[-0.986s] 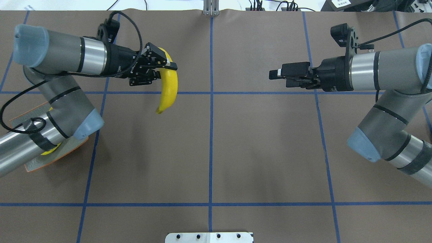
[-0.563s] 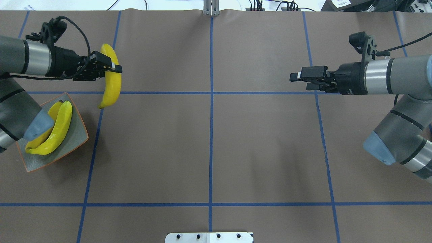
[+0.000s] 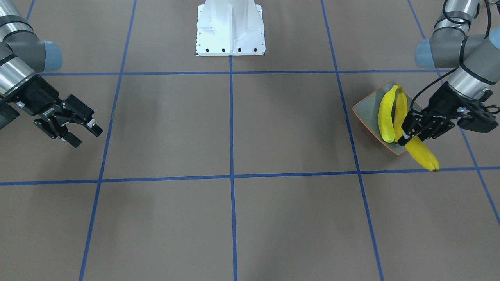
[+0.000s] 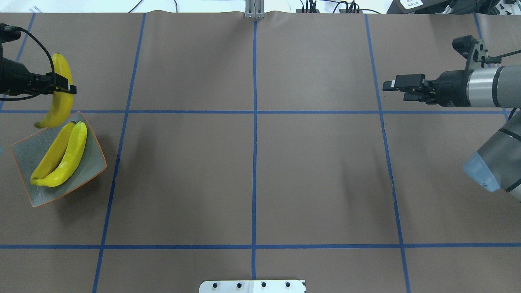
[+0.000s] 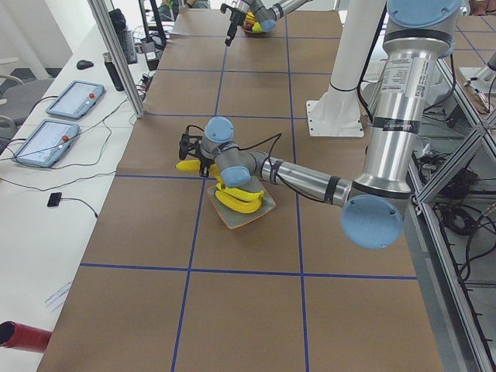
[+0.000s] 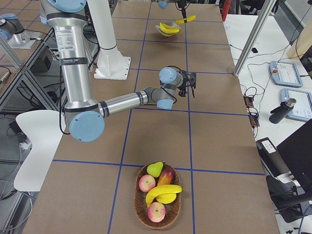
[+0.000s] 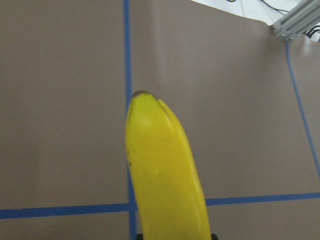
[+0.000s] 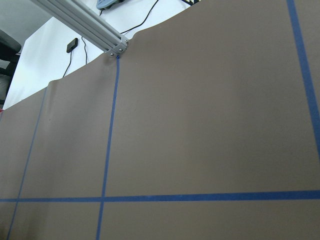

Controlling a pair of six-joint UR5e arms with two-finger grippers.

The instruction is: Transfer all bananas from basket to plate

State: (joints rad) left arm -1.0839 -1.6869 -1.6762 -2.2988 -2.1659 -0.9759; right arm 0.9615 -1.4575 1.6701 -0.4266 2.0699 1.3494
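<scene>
My left gripper [image 4: 64,88] is shut on a yellow banana [image 4: 58,101] and holds it in the air, its lower tip over the far corner of the plate [image 4: 90,171]. The grey-green plate with an orange rim also shows in the front-facing view [image 3: 365,109], where the held banana [image 3: 422,154] hangs past its edge. Two bananas [image 4: 67,152] lie side by side on the plate. The held banana [image 7: 165,185] shows in the middle of the left wrist view. My right gripper [image 3: 84,134] is open and empty at the table's right. One more banana [image 6: 163,191] lies in the wicker basket [image 6: 139,212].
The basket also holds apples [image 6: 146,183], a pear [image 6: 155,168] and a mango. The white robot base [image 3: 230,27] stands at mid table. An aluminium post [image 4: 254,14] stands at the far edge. Tablets [image 5: 74,99] lie off the table.
My left arm has swung left with the banana, from mid left of the table to over the plate's far corner. My right arm has drawn back to the right.
</scene>
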